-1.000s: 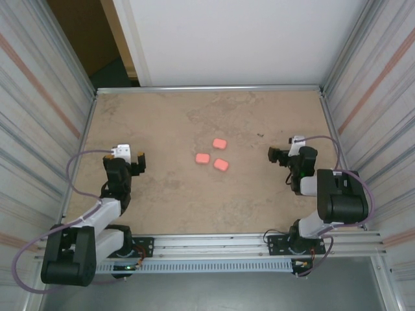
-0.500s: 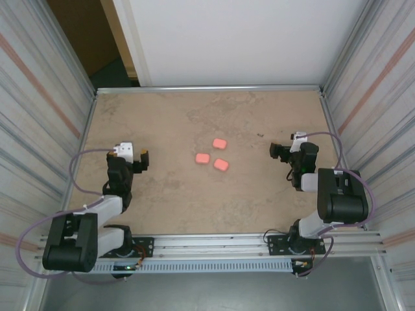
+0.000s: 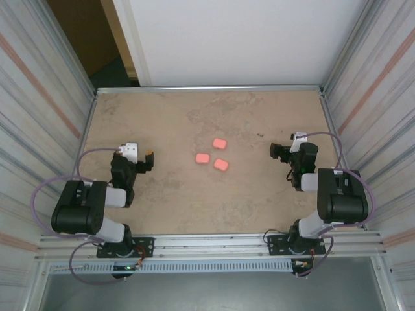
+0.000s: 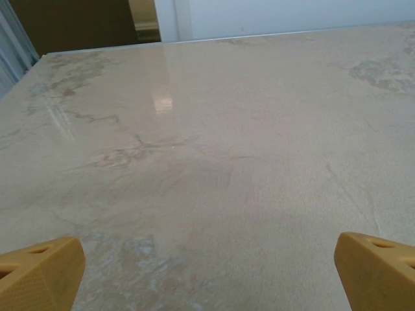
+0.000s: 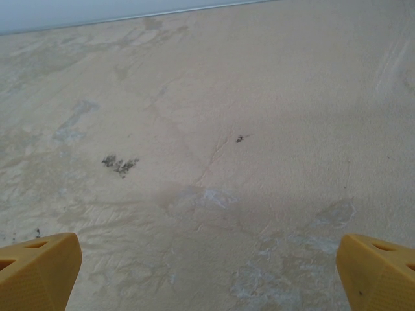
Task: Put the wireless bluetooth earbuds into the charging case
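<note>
From above, my left gripper (image 3: pixel 147 160) stands with its jaws fully spread and nothing between them, at about 9 o'clock from the three pink cases (image 3: pixel 214 155). My right gripper (image 3: pixel 278 153) is just as wide and just as empty at their 3 o'clock, and neither gripper touches a case. The cases lie close together near the middle of the table (image 3: pixel 162 116), one at 12 o'clock of the group, one at 9 and one at 5. The earbuds are too small for me to pick out at this size, and I cannot tell whether they lie by the cases or in them.

Through my left wrist camera, the left gripper (image 4: pixel 207 275) shows two yellow fingertips (image 4: pixel 40 272) at the lower corners, far apart over bare, glossy tabletop (image 4: pixel 207 129).

Through my right wrist camera, the right gripper (image 5: pixel 209 272) looks the same, with its tips wide over pale stone marked by a dark smudge (image 5: pixel 120 163) at 10 o'clock.

I judge the earbuds to be very light, hard and slick, and likely to squirt out of a careless pinch. I would grip one across its body, leaving the stem free to drop into its well. The case looks light enough to skate on this smooth surface, so I would brace it with my other gripper.
</note>
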### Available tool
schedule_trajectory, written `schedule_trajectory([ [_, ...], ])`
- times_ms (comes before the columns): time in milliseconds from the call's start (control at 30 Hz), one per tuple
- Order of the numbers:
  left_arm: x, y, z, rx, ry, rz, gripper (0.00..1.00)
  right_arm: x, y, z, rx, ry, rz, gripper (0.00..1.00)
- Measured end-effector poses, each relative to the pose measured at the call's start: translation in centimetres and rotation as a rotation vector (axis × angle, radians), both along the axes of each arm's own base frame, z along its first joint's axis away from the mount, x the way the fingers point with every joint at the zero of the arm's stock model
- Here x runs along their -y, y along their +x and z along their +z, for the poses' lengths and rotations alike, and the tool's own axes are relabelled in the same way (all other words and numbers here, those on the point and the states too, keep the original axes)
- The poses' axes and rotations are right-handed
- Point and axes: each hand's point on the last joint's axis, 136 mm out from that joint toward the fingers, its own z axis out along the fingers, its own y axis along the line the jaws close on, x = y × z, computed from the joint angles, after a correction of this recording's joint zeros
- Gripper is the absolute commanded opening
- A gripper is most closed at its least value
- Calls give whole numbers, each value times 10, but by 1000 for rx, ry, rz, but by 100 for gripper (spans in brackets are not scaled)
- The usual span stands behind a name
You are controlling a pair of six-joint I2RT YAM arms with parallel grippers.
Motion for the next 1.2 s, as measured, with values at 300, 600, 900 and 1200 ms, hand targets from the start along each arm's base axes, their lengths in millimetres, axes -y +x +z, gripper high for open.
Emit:
schedule_trajectory([
  [300, -14, 4, 6, 35, -47, 20, 99, 0, 0, 0, 0, 0, 0, 100],
  [600, -13, 27, 11, -18, -72, 10, 99, 0, 0, 0, 0, 0, 0, 100],
  [900, -6, 30, 3, -80, -68, -13, 99, 0, 0, 0, 0, 0, 0, 100],
  [1200, 1, 28, -5, -118, -47, -35, 99, -1, 0, 0, -1, -9, -9, 100],
])
